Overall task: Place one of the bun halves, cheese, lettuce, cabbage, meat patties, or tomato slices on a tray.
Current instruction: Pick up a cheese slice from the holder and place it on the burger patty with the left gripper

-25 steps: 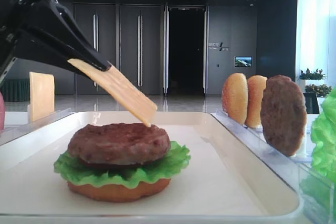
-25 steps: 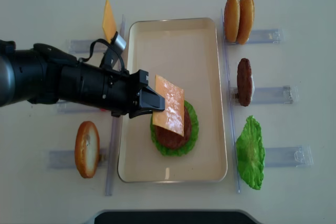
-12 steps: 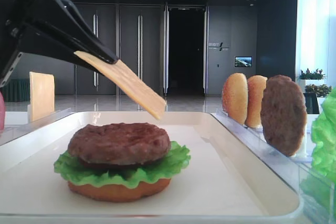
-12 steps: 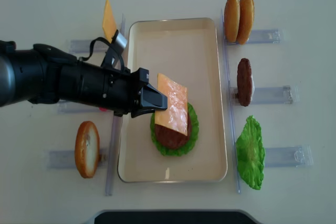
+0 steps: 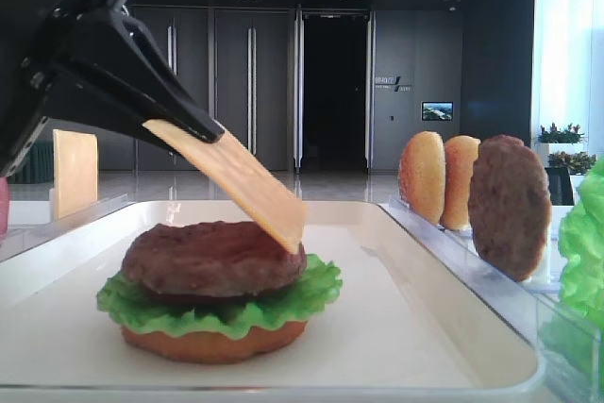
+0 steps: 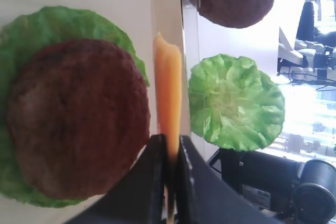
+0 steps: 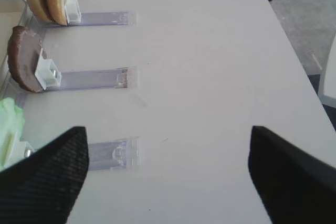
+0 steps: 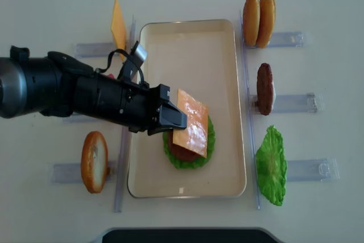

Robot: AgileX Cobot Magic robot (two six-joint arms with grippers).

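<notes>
My left pincer grips the cheese (tilted) over the patty on the tray; my right pincer stands open.

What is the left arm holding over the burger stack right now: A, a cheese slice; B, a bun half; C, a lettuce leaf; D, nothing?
A: the left fingers pinch a tilted cheese slice above the patty on the tray.
</notes>
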